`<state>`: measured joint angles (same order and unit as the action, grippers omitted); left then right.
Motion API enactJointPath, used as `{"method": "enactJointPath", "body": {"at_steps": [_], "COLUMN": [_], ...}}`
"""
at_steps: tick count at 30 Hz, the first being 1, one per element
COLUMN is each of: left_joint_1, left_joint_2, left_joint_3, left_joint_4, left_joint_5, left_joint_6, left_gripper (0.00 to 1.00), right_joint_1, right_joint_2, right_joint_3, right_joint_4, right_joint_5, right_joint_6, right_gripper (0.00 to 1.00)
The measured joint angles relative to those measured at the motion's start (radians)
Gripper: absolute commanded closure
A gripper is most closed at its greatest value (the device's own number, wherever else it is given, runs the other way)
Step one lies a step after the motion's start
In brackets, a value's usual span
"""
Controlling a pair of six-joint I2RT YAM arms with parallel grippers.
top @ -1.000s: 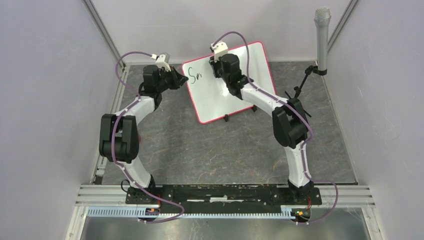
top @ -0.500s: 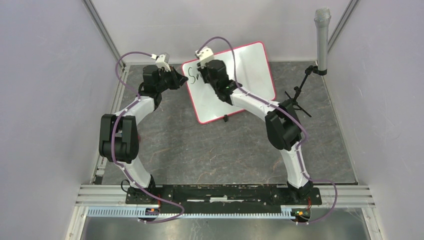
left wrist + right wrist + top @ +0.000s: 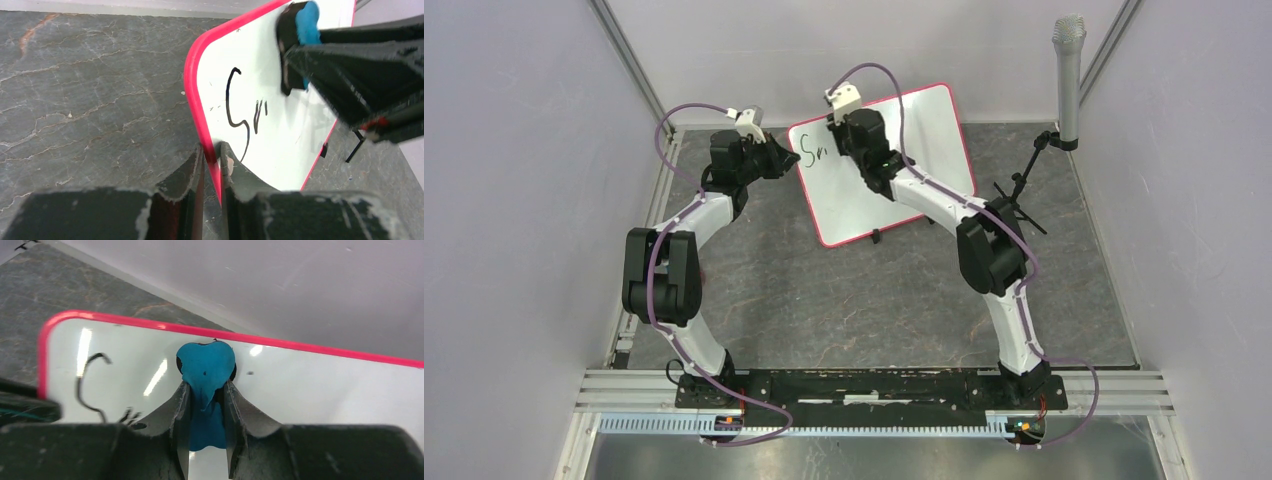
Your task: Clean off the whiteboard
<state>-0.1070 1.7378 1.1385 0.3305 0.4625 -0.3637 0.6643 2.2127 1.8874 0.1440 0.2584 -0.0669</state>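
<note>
Top view: the whiteboard (image 3: 929,125) stands propped at the far middle of the table (image 3: 844,300). Most of it is bare white, and we see black writing (image 3: 812,152) only at its upper-left corner. Left wrist: our left gripper (image 3: 212,152) is pinched narrow on the board's red frame (image 3: 192,100), steadying it, with unwiped strokes just beside it. Right wrist: our right gripper (image 3: 206,387) is clamped on the blue eraser (image 3: 207,365), pressed to the board near the top edge, just right of the writing. We judge it mostly done, with one corner patch to go.
</note>
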Motion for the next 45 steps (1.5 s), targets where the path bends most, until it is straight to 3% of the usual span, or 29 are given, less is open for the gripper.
{"method": "enactJointPath", "body": {"at_steps": [8, 18, 25, 35, 45], "left_joint_1": [0.0, 0.0, 0.001, 0.001, 0.0], "left_joint_2": [0.0, 0.0, 0.0, -0.002, -0.002], "left_joint_3": [0.0, 0.0, 0.0, 0.0, 0.0], "left_joint_4": [0.0, 0.0, -0.002, -0.008, -0.007], "left_joint_5": [0.002, 0.01, 0.008, 0.006, 0.001], "left_joint_6": [0.0, 0.0, 0.0, 0.001, 0.021], "left_gripper": [0.98, 0.98, 0.98, 0.98, 0.98], "right_joint_1": [-0.121, -0.178, -0.116, 0.132, 0.061], "right_joint_2": [-0.045, -0.118, -0.126, -0.081, -0.11], "right_joint_3": [-0.077, -0.233, -0.245, -0.231, -0.268], "right_joint_4": [0.018, 0.082, 0.085, 0.071, 0.087], "right_joint_5": [0.015, 0.006, 0.023, -0.03, -0.043], "right_joint_6": [0.046, 0.149, 0.12, 0.081, 0.109], "right_gripper": [1.0, 1.0, 1.0, 1.0, 1.0]}}
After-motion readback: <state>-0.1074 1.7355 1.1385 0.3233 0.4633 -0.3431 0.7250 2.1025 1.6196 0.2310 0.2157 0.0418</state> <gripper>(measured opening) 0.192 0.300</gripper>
